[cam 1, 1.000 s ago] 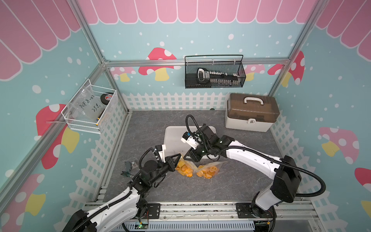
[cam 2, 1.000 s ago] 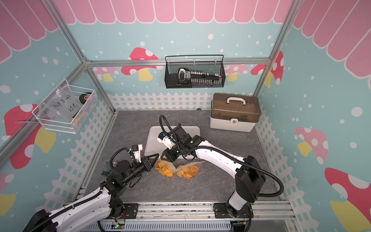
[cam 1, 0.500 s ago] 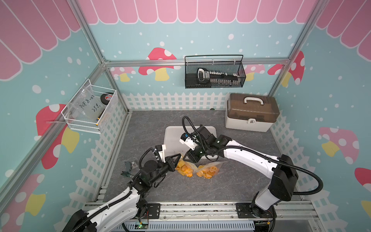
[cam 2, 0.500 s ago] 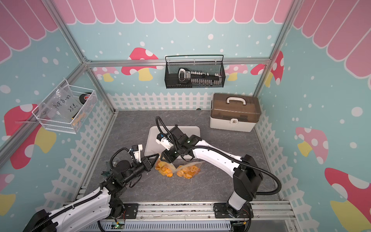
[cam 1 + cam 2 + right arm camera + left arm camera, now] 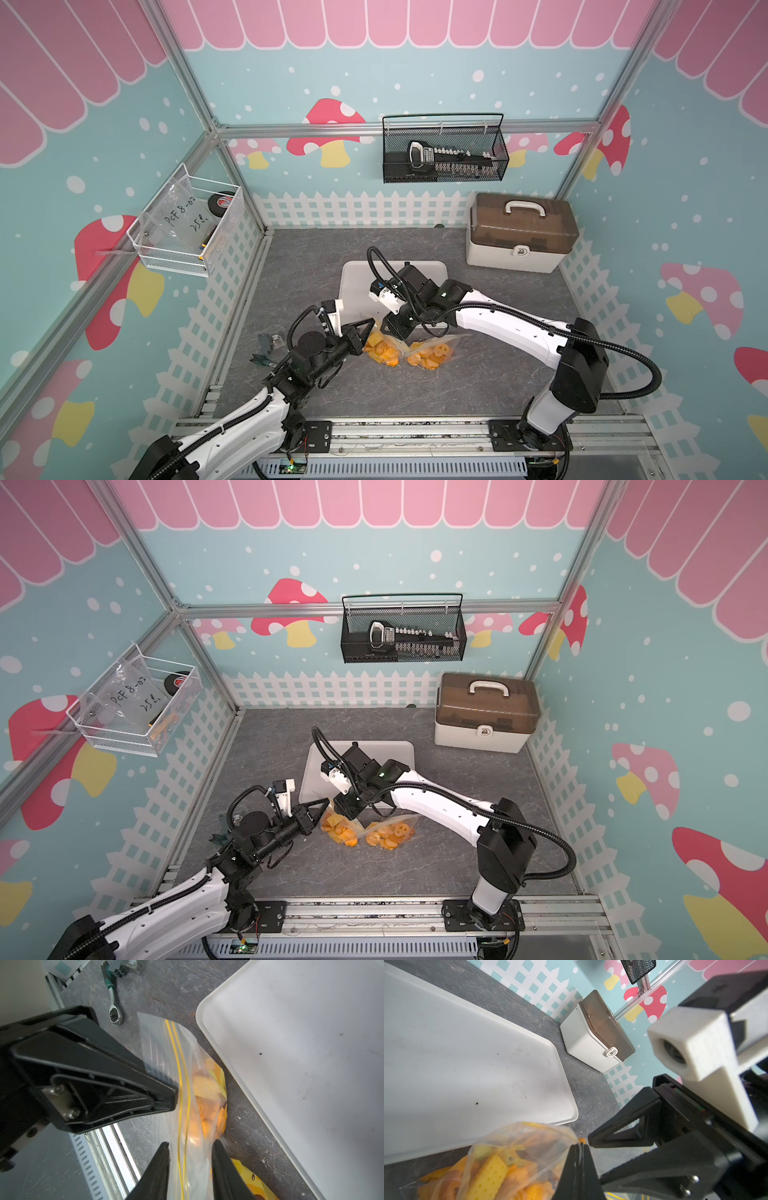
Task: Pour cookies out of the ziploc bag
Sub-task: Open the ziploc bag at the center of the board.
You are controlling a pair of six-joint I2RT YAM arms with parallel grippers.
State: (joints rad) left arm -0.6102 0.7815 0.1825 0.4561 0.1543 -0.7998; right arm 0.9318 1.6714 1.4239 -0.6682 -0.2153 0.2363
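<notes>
The clear ziploc bag (image 5: 409,347) hangs from my left gripper just in front of the white tray (image 5: 353,282), with orange and yellow cookies (image 5: 380,353) bunched inside it in two heaps. My left gripper (image 5: 370,323) is shut on the bag's top corner (image 5: 571,1136), the film pinched between its tips (image 5: 580,1145). My right gripper (image 5: 190,1144) is open, its two fingers standing on either side of the yellow zip strip (image 5: 180,1088) without pressing it. In both top views it hovers over the bag's mouth (image 5: 340,808). The tray holds no cookies.
A brown-lidded toolbox (image 5: 519,232) stands at the back right. A ratchet wrench (image 5: 114,1007) and small parts (image 5: 266,349) lie on the floor left of the bag. A black mesh basket (image 5: 444,153) and a white wire basket (image 5: 183,228) hang on the walls.
My right wrist has turned and sunk a little over the bag's mouth and its jaws have stayed part open. The left gripper has kept its hold and place.
</notes>
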